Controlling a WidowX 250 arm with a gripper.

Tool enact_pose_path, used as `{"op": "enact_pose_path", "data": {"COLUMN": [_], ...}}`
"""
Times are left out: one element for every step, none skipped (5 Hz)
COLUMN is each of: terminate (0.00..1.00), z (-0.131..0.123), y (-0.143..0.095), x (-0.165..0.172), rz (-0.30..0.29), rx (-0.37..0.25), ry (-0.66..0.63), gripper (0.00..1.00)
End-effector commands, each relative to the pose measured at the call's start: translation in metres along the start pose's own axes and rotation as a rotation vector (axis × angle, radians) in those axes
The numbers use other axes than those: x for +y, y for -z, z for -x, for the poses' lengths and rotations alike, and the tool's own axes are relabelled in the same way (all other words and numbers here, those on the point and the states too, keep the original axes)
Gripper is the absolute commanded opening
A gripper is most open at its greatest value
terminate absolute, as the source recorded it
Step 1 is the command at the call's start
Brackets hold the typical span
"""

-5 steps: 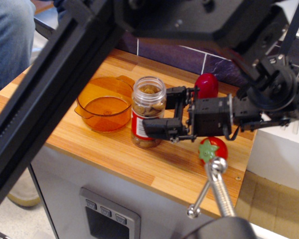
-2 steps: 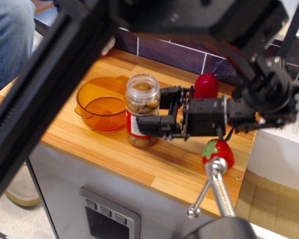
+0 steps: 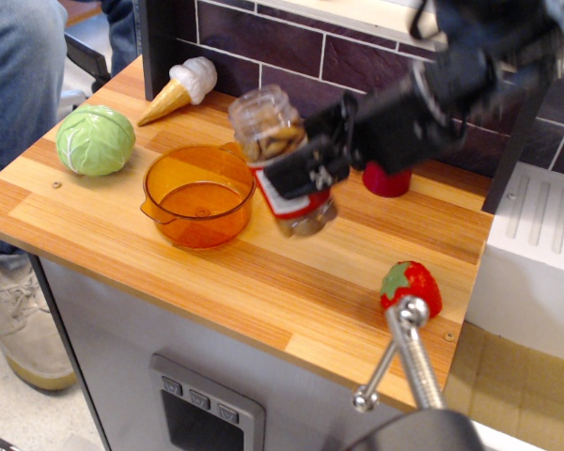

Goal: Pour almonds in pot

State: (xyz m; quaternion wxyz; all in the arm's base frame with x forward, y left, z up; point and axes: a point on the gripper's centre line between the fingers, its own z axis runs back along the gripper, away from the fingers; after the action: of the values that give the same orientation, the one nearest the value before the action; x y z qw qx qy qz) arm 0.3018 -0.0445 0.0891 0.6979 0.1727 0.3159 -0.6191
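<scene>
The almonds (image 3: 280, 143) sit inside a clear open-mouthed jar (image 3: 284, 164) that hangs in the air just right of the pot (image 3: 198, 195), its mouth leaning up and left toward the pot's far rim. The gripper (image 3: 305, 172) holds the jar around its labelled middle, jaws closed on it from the right. The nuts are bunched partly near the neck and partly at the base, so none is spilling yet.

The pot stands empty on the counter (image 3: 263, 282), well clear of the cabbage (image 3: 96, 140) to its left. The red cap (image 3: 387, 178) sits behind the arm, and the strawberry (image 3: 412, 287) lies near the front edge, both out of the way.

To pour well, I judge the jar's mouth should first come over the middle of the pot, not its near rim, since it now looks short of that. Then the tilt should grow slowly, mouth kept low, so the nuts slide rather than bounce off the shallow wall. The grip must stay firm, as a smooth plastic jar could turn in the jaws while tipping.
</scene>
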Motion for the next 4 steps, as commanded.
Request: {"op": "enact_pose_path", "data": {"terminate": [0.0,0.0,0.0,0.0], "z": [0.019,0.0203,0.0236,0.0226], "y": [-0.0112,-0.0132,-0.0156,-0.0116], "x": [0.0023,0.0035,0.0025,0.0097], "rz": [-0.061,-0.097,-0.087,-0.116], "rx": [-0.473,-0.665,-0.815,-0.894], "ry": [-0.02,-0.077,-0.196,-0.289], "gripper": [0.0,0.0,0.0,0.0]}}
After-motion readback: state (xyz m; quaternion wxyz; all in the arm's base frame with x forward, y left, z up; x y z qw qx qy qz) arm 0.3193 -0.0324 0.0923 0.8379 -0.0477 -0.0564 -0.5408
